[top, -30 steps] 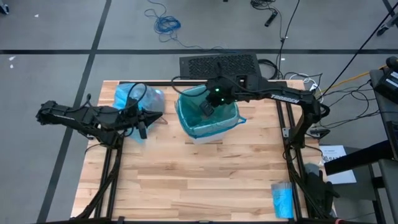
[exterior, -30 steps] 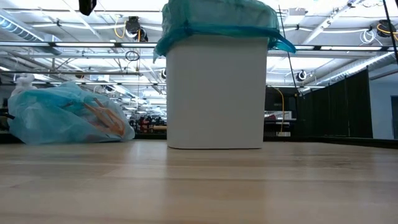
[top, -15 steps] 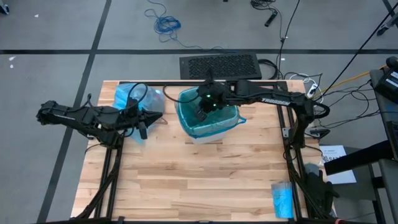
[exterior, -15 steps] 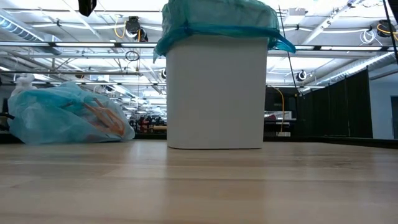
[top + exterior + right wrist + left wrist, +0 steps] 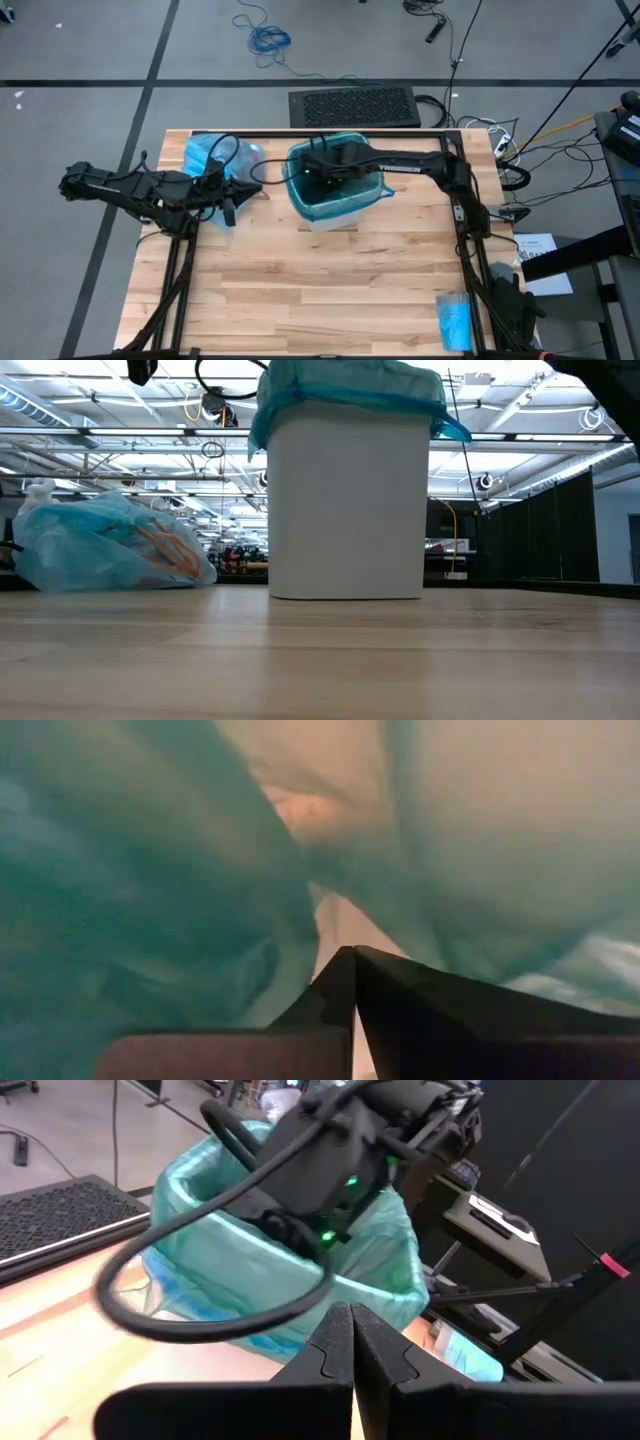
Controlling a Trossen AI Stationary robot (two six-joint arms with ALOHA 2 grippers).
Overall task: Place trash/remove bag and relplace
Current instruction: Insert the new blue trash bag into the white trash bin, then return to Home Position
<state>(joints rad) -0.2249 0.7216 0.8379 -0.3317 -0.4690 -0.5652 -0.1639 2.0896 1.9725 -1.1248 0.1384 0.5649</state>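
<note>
A white bin [image 5: 335, 205] [image 5: 348, 500] stands mid-table, lined with a teal-green bag [image 5: 350, 190] [image 5: 250, 1270] whose rim is folded over its top [image 5: 350, 395]. My right gripper [image 5: 312, 168] [image 5: 352, 952] is shut and reaches down inside that liner, near the bin's left wall. The light sky-blue bag [image 5: 212, 155] [image 5: 100, 545] lies full on the table, left of the bin, and brownish shapes show through it. My left gripper [image 5: 230, 208] [image 5: 352, 1315] is shut and waits beside that bag, pointing toward the bin. My right gripper is shut inside the teal-green liner, coming in over the bin's rim from the table's right and slanting down. Plastic [image 5: 180, 880] surrounds the fingers closely. Whether the tips touch it, I cannot tell.
A small bright-blue roll [image 5: 455, 320] lies at the table's near right corner. A black mat [image 5: 352, 105] sits past the far edge. Bare wood [image 5: 320, 290] stretches in front of the bin. The right arm [image 5: 410, 160] spans the bin's right rim.
My right arm has stretched toward the table's left and dropped lower, carrying its gripper from over the middle of the bin's mouth down toward the left wall inside the liner. The liner's rim on that side has shifted slightly. The left arm and the blue bag have stayed put.
</note>
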